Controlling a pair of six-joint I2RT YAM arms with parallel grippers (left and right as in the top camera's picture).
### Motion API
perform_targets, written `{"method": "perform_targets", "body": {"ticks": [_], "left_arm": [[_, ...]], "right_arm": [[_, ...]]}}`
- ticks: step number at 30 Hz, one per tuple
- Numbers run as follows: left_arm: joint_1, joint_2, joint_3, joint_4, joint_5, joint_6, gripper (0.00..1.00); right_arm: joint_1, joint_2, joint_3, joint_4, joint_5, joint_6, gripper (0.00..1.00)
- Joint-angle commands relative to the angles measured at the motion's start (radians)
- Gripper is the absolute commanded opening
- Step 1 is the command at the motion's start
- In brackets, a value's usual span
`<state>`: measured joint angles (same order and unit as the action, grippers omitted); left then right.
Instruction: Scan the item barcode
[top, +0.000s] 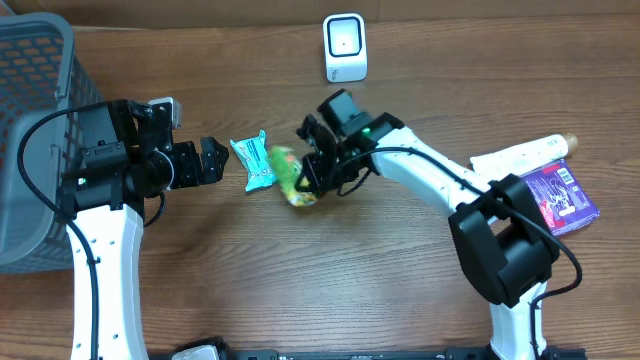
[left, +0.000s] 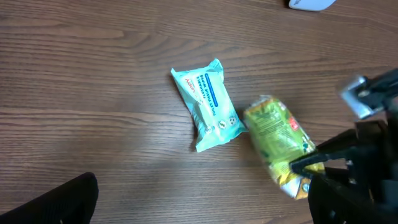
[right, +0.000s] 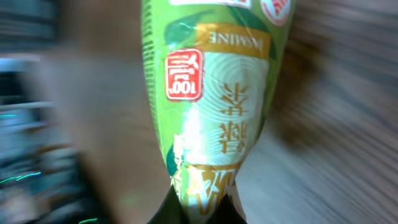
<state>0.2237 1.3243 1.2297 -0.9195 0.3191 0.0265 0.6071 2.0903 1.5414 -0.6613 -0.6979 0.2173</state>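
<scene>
**Wooden table (top: 300, 290): pouch gripped, scanner waiting**

The right gripper (top: 318, 172) is clamping its fingers on one end of the green pouch (top: 290, 180), just above the wood in front of the scanner (top: 345, 47), with a teal pack (top: 253, 162) alongside. Pickup looks to be the step in hand. Next, the pouch needs letting go onto the table. The left gripper (top: 212, 160) is holding its fingers apart. The basket (top: 30, 100), far left of the scanner, is showing nothing inside.
</scene>
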Motion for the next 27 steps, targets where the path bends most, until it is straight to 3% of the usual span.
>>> {"method": "perform_targets", "body": {"ticks": [1,6,10,11,16,17,22,27], "left_arm": [[-0.002,-0.009,0.014,0.001,0.011,0.011,1.00],[-0.002,-0.009,0.014,0.001,0.011,0.011,1.00],[-0.002,-0.009,0.014,0.001,0.011,0.012,1.00],[-0.002,-0.009,0.014,0.001,0.011,0.012,1.00],[-0.002,-0.009,0.014,0.001,0.011,0.011,1.00],[-0.002,-0.009,0.014,0.001,0.011,0.012,1.00],[-0.002,-0.009,0.014,0.001,0.011,0.011,1.00],[-0.002,-0.009,0.014,0.001,0.011,0.011,1.00]], "right_arm": [[-0.077,-0.014,-0.096,0.097,-0.328,0.102,0.04],[-0.132,-0.014,-0.269,0.288,-0.286,0.291,0.04],[-0.164,-0.014,-0.327,0.334,-0.254,0.314,0.04],[-0.168,-0.014,-0.327,0.329,-0.244,0.313,0.09],[-0.173,-0.032,-0.294,0.263,-0.150,0.208,0.78],[-0.174,-0.043,-0.279,0.221,-0.099,0.180,1.00],[-0.170,-0.126,-0.156,-0.055,0.225,0.051,1.00],[-0.140,-0.182,-0.056,-0.195,0.375,-0.053,1.00]]}}
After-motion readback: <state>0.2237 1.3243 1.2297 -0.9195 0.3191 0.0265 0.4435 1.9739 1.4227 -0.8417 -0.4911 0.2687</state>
